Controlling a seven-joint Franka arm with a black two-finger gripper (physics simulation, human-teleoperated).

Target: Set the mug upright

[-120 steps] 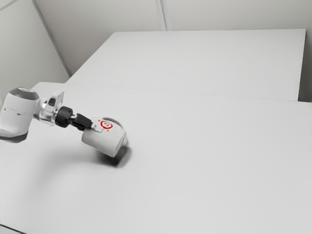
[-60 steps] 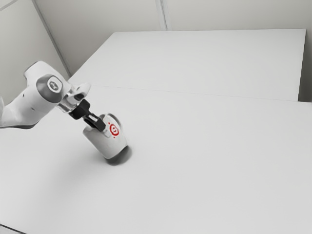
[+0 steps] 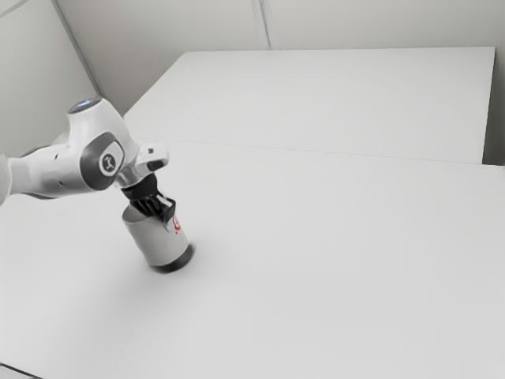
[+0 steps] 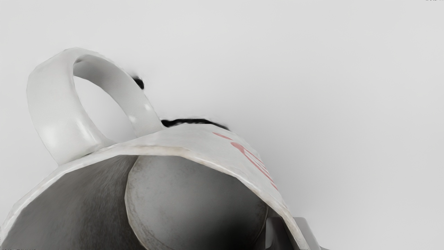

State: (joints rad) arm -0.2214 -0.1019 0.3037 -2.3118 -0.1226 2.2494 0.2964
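Observation:
The white mug (image 3: 158,239) with a red print stands slightly tilted in the exterior view, its rim up toward the arm and its dark base low at the table. At its rim is the gripper (image 3: 166,215), coming down from above. In the wrist view the mug (image 4: 201,139) shows its open mouth, inner floor and handle. The gripper (image 4: 293,231) is shut on the mug's wall, one finger inside the rim and one outside. In the exterior view the handle is hidden.
The white table (image 3: 331,260) extends around the mug. A second white surface (image 3: 331,99) lies farther back, with pale walls behind it. A dark line crosses the near left corner of the exterior view.
My hand has swung over from a near-level pose to pointing down, turning the mug with it. The mug has gone from lying tilted on its side to nearly upright, its base moving toward the exterior view's left.

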